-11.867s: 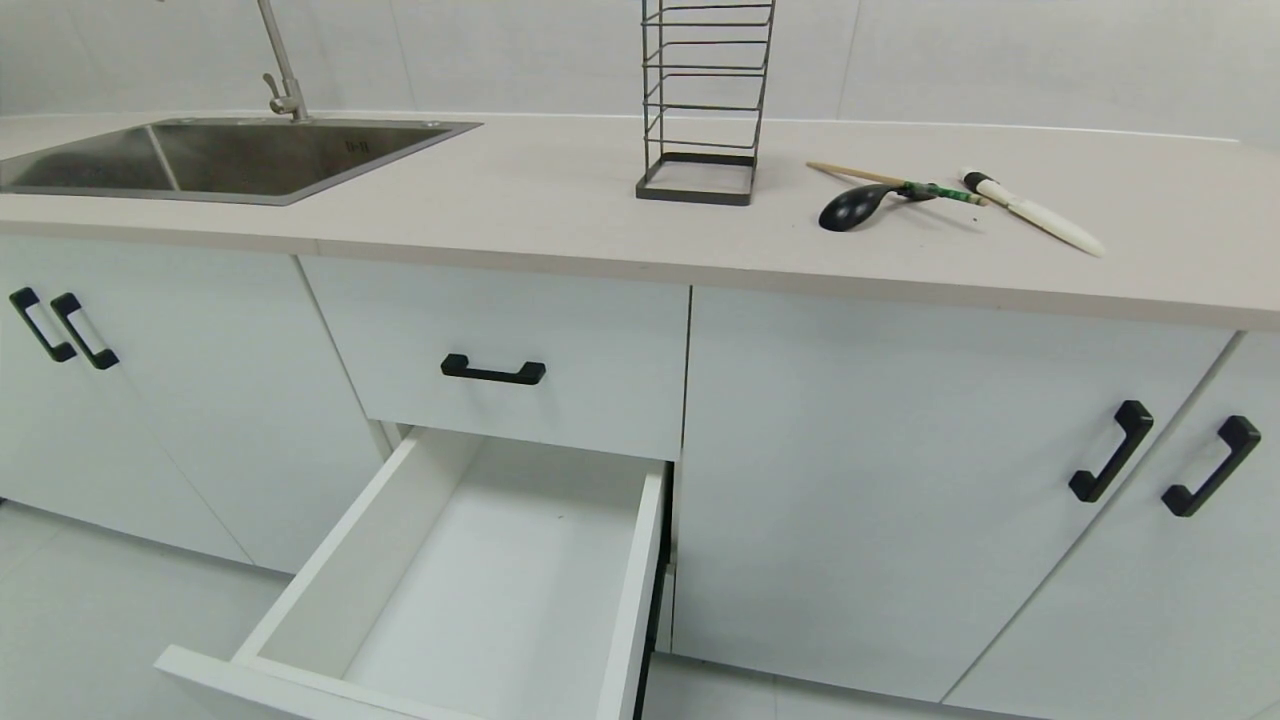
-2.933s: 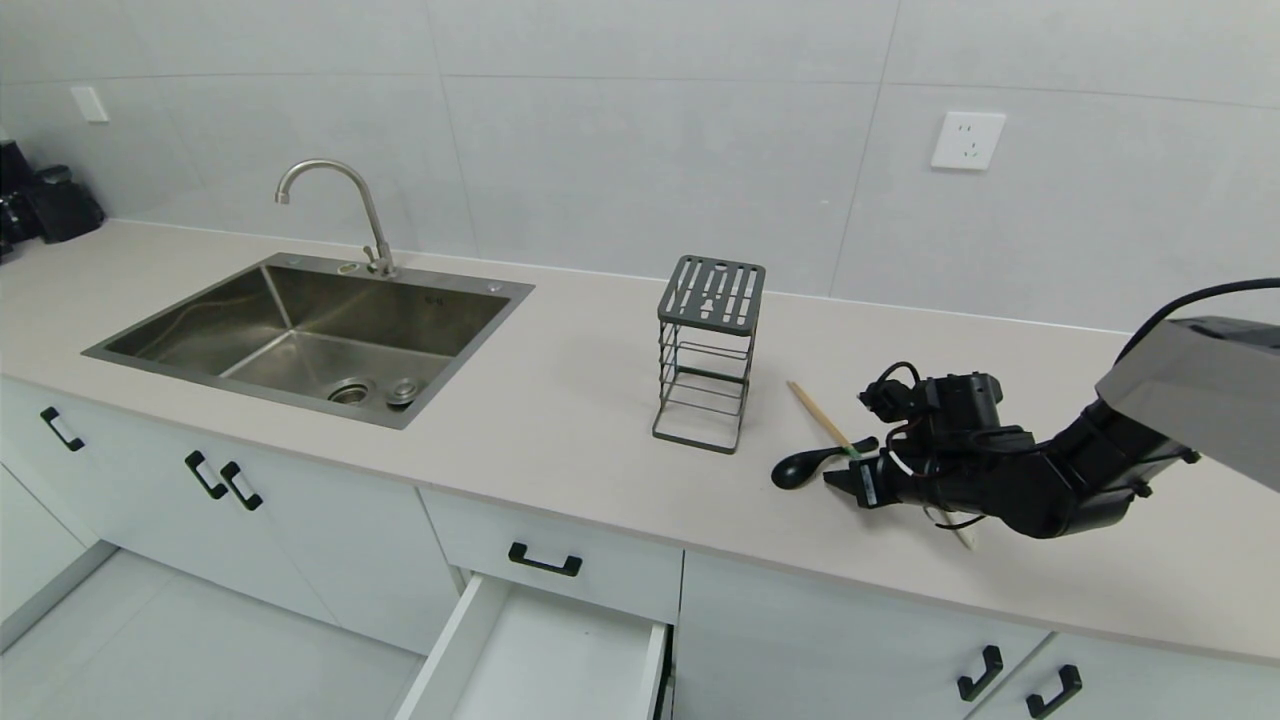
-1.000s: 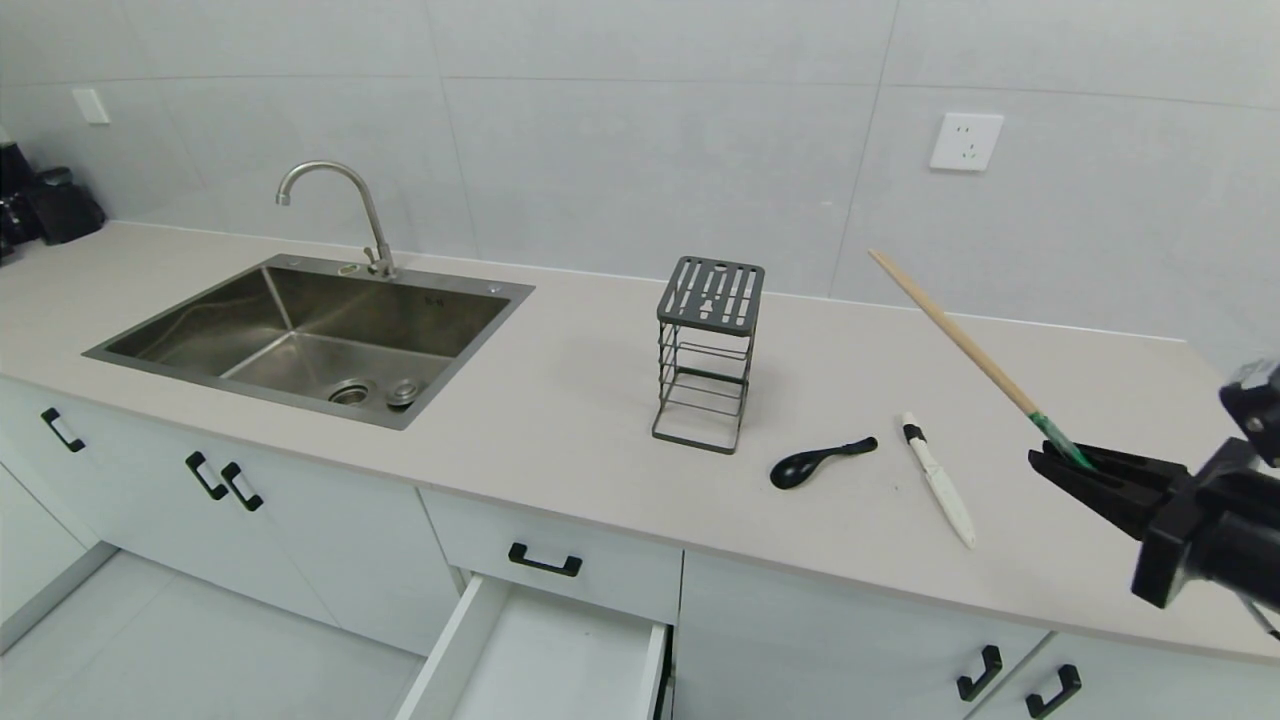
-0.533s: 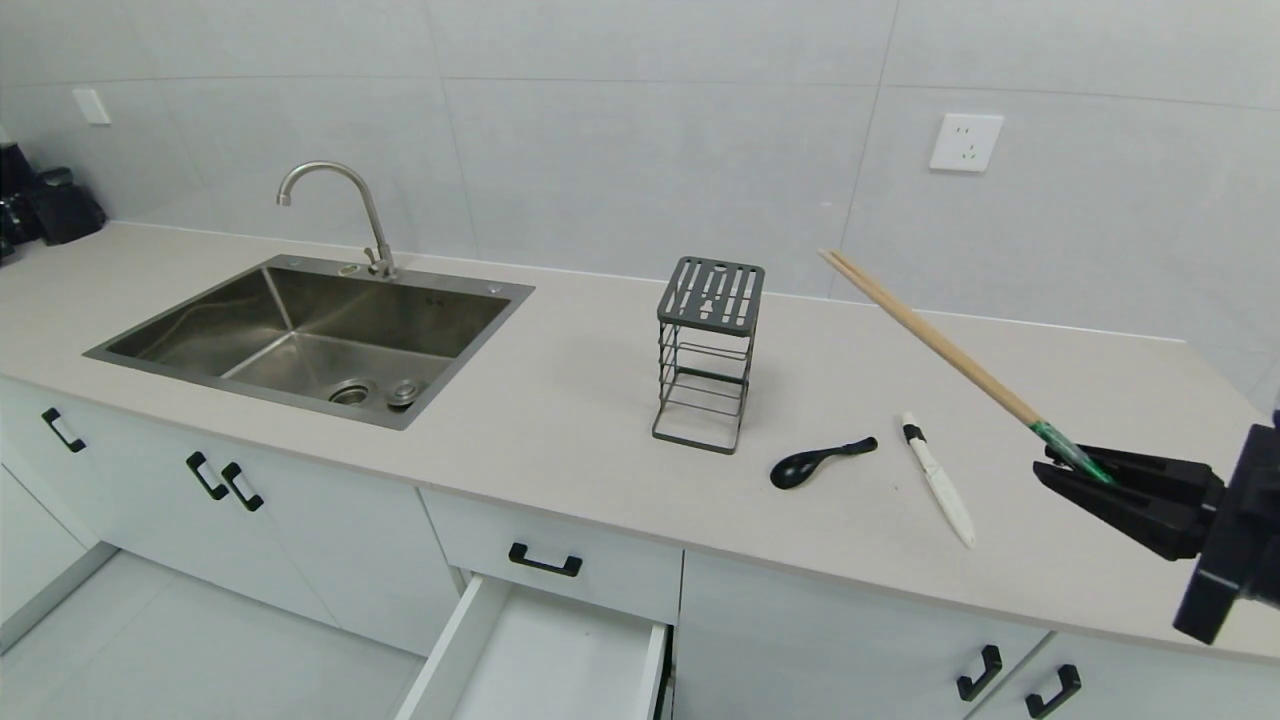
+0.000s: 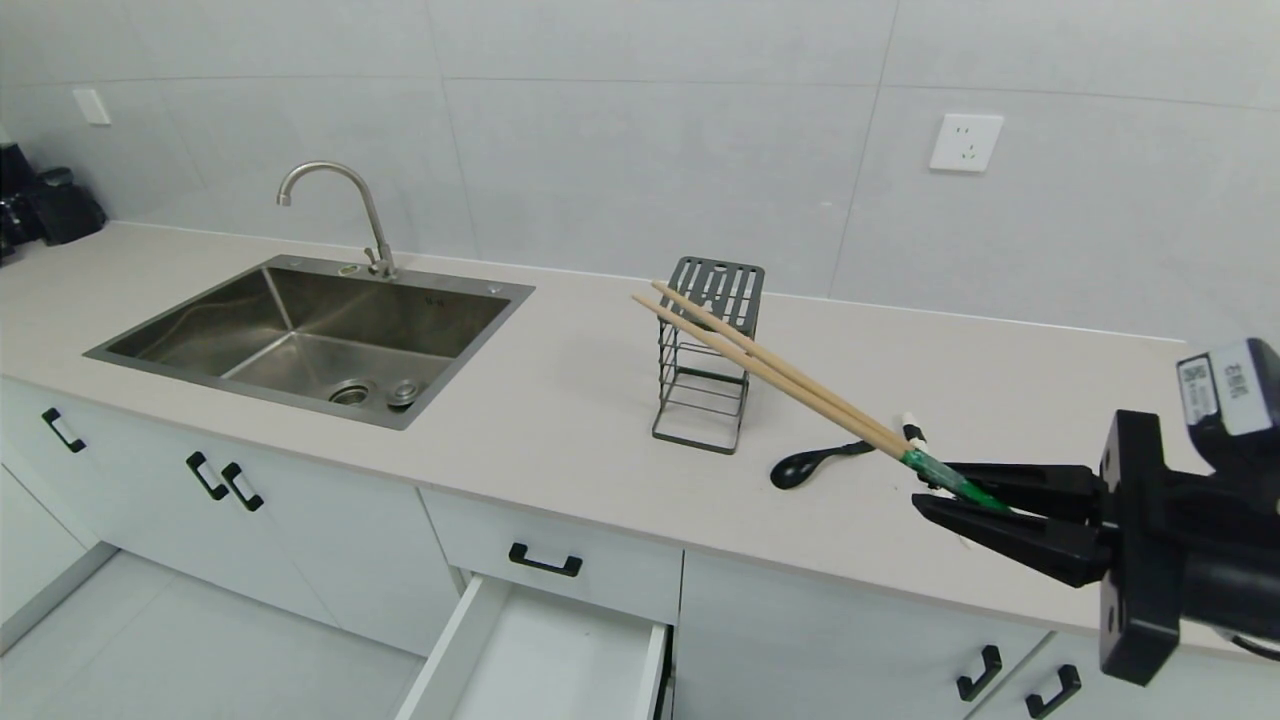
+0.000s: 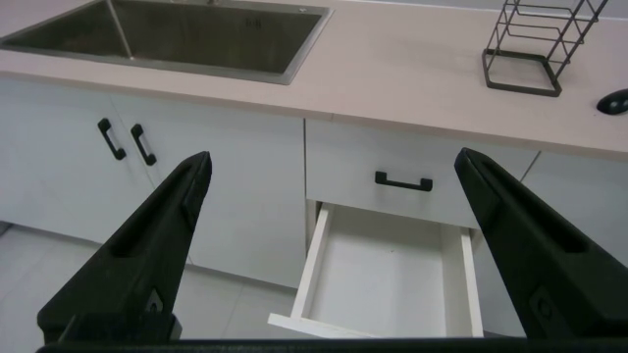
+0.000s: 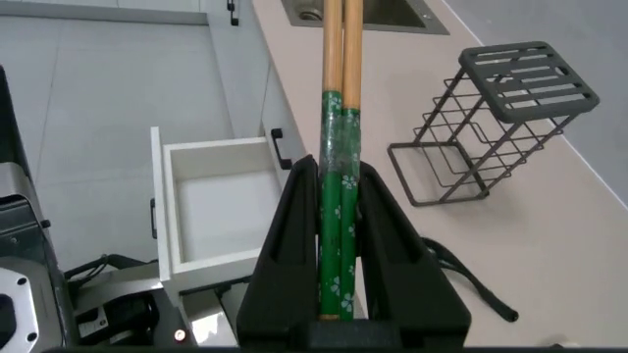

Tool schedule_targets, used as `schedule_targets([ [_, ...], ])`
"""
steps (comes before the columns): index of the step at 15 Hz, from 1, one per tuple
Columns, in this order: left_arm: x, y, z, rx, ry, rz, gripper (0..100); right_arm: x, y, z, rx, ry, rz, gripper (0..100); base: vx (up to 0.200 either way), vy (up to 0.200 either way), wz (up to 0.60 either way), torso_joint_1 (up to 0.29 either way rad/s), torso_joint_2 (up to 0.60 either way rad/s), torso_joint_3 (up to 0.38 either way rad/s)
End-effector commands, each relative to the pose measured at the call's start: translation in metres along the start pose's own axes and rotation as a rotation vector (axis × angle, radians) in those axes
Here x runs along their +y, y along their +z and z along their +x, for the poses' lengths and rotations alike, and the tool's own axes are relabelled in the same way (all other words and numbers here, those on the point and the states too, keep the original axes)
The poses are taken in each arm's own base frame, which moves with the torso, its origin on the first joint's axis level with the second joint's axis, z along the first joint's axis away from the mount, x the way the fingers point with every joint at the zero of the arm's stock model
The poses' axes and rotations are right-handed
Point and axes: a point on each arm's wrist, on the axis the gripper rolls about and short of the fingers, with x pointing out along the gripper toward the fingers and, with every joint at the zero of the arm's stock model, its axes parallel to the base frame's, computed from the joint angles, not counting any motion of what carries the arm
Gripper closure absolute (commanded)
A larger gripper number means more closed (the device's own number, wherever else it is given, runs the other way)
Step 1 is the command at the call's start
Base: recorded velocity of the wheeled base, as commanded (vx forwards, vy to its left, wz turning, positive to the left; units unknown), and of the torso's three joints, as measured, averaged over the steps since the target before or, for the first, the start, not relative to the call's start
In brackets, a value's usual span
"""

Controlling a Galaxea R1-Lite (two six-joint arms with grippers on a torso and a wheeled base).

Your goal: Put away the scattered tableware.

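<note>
A pair of wooden chopsticks (image 5: 770, 372) with green-wrapped ends is held above the counter by my right gripper (image 5: 935, 485), which is shut on the green ends. The sticks slant up and leftward across the front of the wire rack (image 5: 705, 350). In the right wrist view the chopsticks (image 7: 334, 118) run straight out of the gripper (image 7: 334, 191). A black spoon (image 5: 810, 463) lies on the counter to the right of the rack. Behind the sticks, a white knife's (image 5: 910, 424) tip peeks out. My left gripper (image 6: 334, 245) hangs open in front of the open drawer (image 6: 392, 284).
The white drawer (image 5: 540, 665) stands pulled out below the counter (image 5: 560, 400), with a shut drawer above it. A steel sink (image 5: 310, 335) with a tap sits at the left. Cabinet doors with black handles flank the drawer.
My right gripper has moved left and higher with the chopsticks, swinging their free ends down and left so they now cross the rack. The spoon and knife have stayed put.
</note>
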Motion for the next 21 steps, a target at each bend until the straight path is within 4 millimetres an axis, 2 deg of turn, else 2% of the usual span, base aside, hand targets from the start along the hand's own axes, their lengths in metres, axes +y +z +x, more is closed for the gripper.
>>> schedule_targets([
  [1, 0.000, 0.000, 0.000, 0.001, 0.000, 0.000, 0, 0.000, -0.002, 0.008, 0.018, 0.019, 0.006, 100, 0.000, 0.000, 0.00, 0.000, 0.00, 0.000],
  [4, 0.000, 0.000, 0.000, 0.001, 0.002, 0.000, 0, 0.004, -0.001, 0.041, 0.026, 0.095, -0.003, 100, 0.000, 0.000, 0.00, 0.000, 0.00, 0.000],
  [6, 0.000, 0.000, 0.000, 0.001, 0.000, 0.000, 0, 0.019, -0.002, 0.055, 0.049, 0.137, -0.004, 100, 0.000, 0.000, 0.00, 0.000, 0.00, 0.000],
  [12, 0.000, 0.000, 0.000, 0.001, 0.000, 0.000, 0, 0.029, -0.024, 0.093, 0.134, 0.184, 0.077, 100, 0.000, 0.000, 0.00, 0.000, 0.00, 0.000],
  [14, 0.000, 0.000, 0.000, 0.001, 0.002, 0.000, 0, 0.033, -0.018, 0.098, 0.102, 0.201, 0.059, 100, 0.000, 0.000, 0.00, 0.000, 0.00, 0.000],
  [17, 0.000, 0.000, 0.000, 0.001, 0.000, 0.000, 0, 0.036, 0.007, 0.104, 0.019, 0.215, 0.029, 100, 0.000, 0.000, 0.00, 0.000, 0.00, 0.000],
  [19, 0.000, 0.000, 0.000, 0.001, 0.000, 0.000, 0, 0.039, 0.005, 0.106, 0.042, 0.187, 0.018, 100, 0.000, 0.000, 0.00, 0.000, 0.00, 0.000],
  [21, 0.000, 0.000, 0.000, 0.001, 0.002, 0.000, 0, 0.060, -0.004, 0.118, 0.147, 0.091, -0.011, 100, 0.000, 0.000, 0.60, -0.002, 0.01, 0.000],
])
